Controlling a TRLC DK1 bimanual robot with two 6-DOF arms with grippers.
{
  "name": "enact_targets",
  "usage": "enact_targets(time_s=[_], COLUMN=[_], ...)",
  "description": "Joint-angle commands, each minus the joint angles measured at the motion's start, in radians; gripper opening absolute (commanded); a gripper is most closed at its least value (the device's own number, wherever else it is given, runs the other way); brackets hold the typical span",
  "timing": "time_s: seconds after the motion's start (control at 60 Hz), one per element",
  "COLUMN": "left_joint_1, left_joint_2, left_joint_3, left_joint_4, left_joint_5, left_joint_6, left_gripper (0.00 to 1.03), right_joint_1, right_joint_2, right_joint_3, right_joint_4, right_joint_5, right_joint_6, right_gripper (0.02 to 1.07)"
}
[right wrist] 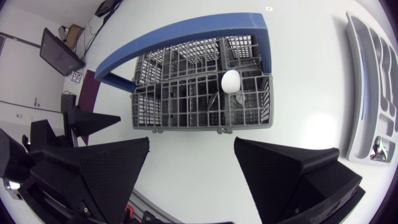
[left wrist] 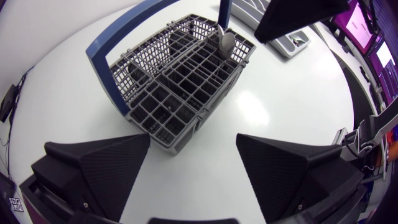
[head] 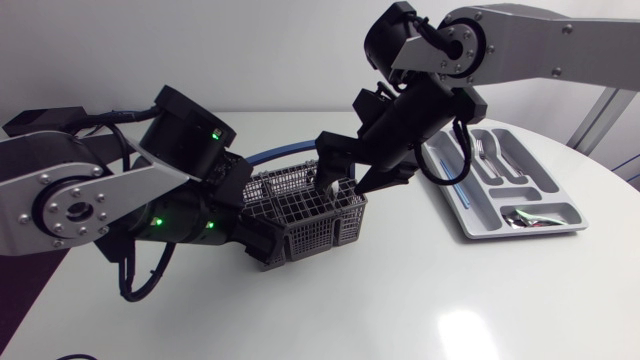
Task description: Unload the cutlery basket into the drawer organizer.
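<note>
Cutlery basket (right wrist: 202,122), apparently one spoon (right wrist: 230,81), organizer (head: 541,181)

Left arm (head: 80,195) and right arm (head: 520,40) angle inward, both jaws spread wide

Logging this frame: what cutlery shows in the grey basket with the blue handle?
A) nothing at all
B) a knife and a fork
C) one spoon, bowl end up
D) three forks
C: the right wrist view shows a single spoon standing bowl end up in a compartment of the basket, and no other cutlery shows in it.
</note>
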Motion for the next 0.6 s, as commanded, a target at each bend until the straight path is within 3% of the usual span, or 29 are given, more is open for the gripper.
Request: enact_targets(time_s=[0.0,0.117,0.25,0.367,0.5,0.583], left_joint_1=[0.007,0.007,0.007,0.007,0.007,0.007], left_joint_2=[-0.020,-0.023,-0.024,-0.024,-0.024,-0.024], left_joint_3=[-0.031,-0.040,-0.051,-0.060,-0.063,-0.066], left_joint_4=[0.012,0.016,0.028,0.040,0.052,0.058], left_joint_5=[-0.007,-0.007,-0.007,-0.009,-0.007,-0.007], left_joint_6=[0.020,0.020,0.019,0.019,0.020,0.020], left_gripper=[0.97,0.97,0.97,0.97,0.97,0.97], right_joint_1=[-0.003,0.002,-0.003,0.003,0.007,0.007], right_joint_2=[0.014,0.008,0.011,0.027,0.046,0.061], right_joint_3=[-0.013,-0.033,-0.043,-0.046,-0.054,-0.059], right_joint_4=[0.031,0.082,0.126,0.128,0.142,0.154], right_joint_5=[-0.004,0.028,0.039,0.041,0.051,0.060], right_joint_6=[0.110,0.188,0.245,0.266,0.283,0.289], right_gripper=[1.02,1.01,0.90,0.88,0.73,0.69])
